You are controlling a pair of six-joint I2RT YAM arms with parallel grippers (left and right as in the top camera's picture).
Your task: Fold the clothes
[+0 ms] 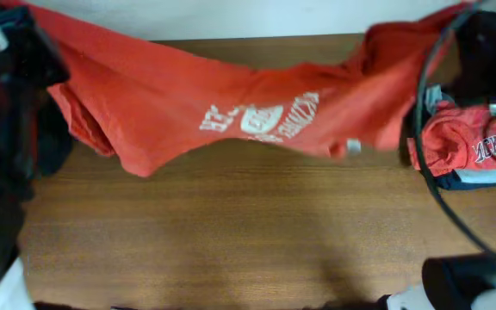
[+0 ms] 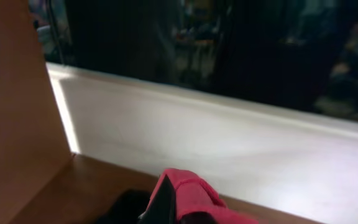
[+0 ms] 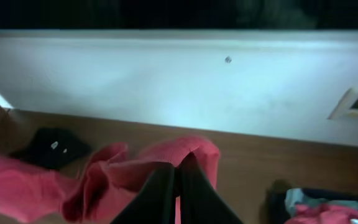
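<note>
An orange-red T-shirt (image 1: 188, 103) with a white print (image 1: 261, 119) hangs stretched across the far half of the wooden table, lifted at both ends. My left gripper (image 2: 169, 208) is shut on one red end of it (image 2: 191, 190) at the far left. My right gripper (image 3: 178, 180) is shut on the other bunched end (image 3: 197, 152) at the far right. A black garment with small white marks (image 3: 51, 147) lies on the table under the shirt's left part, also dark beside my left finger (image 2: 123, 208).
A pile of other clothes (image 1: 476, 146), red with lettering over blue, lies at the table's right edge under a black cable (image 1: 420, 146). A white wall (image 3: 166, 81) runs behind the table. Bare wood (image 1: 231, 232) fills the near half.
</note>
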